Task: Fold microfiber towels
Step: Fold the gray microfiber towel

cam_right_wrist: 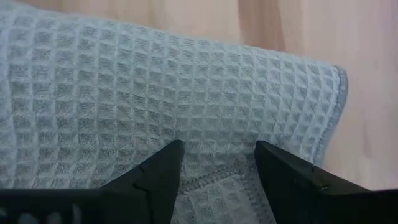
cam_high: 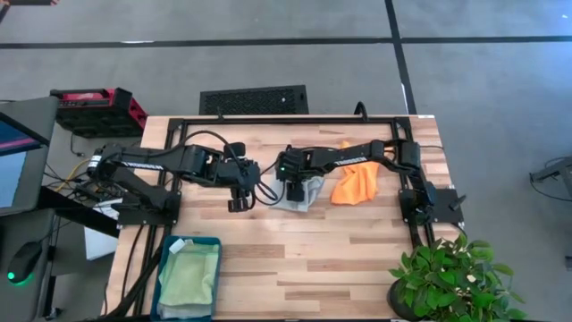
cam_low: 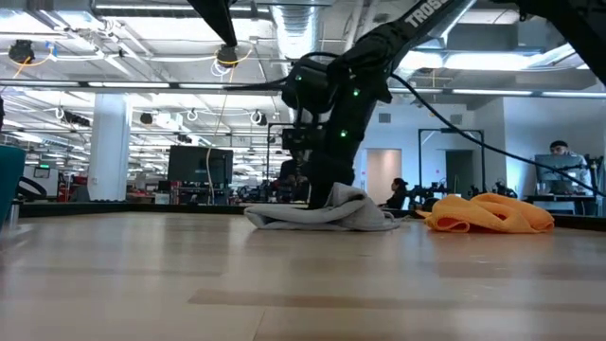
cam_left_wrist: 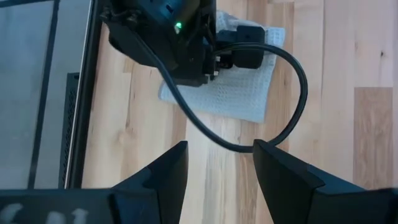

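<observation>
Currently, one green towel (cam_high: 189, 279) lies flat in the teal bin (cam_high: 164, 268) at seven o'clock on the counter (cam_high: 295, 259): judged done, though whether it is folded cannot be told.

Grey towel (cam_high: 302, 193): two in view, one in the bin under the green, the other bunched at the counter's centre, under work.
Orange towel (cam_high: 355, 184): one, crumpled, just beside the grey at three o'clock of it, untouched.
Count: at least four towels seen, one bin. Two towels at least left to fold.

Right end effector (cam_right_wrist: 217, 163): down on the grey towel's waffle weave, fingers apart, tips pressing into the cloth near its hemmed edge; nothing clamped. The low view shows it standing over the heap.
Left end effector (cam_left_wrist: 219, 163): fingers apart, empty, hanging over bare wood at nine o'clock of the grey towel, near but clear of it.

Other items: one potted plant (cam_high: 442, 277) at five o'clock; one red case (cam_high: 98, 109) off the counter at ten o'clock.
</observation>
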Robot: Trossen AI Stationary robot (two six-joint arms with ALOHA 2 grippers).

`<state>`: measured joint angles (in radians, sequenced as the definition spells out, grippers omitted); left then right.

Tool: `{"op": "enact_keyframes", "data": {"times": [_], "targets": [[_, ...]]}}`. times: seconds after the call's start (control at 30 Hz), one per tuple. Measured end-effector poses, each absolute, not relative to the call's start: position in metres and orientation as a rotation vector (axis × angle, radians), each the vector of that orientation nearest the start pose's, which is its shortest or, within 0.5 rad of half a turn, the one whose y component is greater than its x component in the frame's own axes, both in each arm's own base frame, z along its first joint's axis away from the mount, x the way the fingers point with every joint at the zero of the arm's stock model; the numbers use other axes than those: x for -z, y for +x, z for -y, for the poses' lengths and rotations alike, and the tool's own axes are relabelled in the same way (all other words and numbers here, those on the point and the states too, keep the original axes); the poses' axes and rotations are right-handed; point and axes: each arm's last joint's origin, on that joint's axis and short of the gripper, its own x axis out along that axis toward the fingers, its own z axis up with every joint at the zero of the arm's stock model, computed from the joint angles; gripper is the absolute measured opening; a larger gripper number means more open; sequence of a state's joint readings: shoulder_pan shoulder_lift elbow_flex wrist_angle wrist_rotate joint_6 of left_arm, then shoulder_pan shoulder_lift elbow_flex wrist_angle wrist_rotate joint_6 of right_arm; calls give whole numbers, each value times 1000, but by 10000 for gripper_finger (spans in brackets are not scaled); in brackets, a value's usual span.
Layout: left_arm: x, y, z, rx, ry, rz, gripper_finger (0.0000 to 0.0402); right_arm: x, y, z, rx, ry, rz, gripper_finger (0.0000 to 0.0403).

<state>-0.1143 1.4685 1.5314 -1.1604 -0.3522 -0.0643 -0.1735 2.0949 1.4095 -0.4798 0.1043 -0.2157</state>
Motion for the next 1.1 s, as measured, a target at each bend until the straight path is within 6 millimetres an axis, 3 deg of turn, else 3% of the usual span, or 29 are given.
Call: {"op": "enact_keyframes", "data": {"times": [0.47,0.77,1.1], "targets": [[-357,276,22,-247,196,-1062,174,-166,387,71,190,-119,-1300,230],[-357,276,22,-243,192,-1063,174,-169,400,69,179,-155,-1171,230],[-357,276,22,-248,183,-1061,174,-161,397,82,193,-147,-1213,230]]}}
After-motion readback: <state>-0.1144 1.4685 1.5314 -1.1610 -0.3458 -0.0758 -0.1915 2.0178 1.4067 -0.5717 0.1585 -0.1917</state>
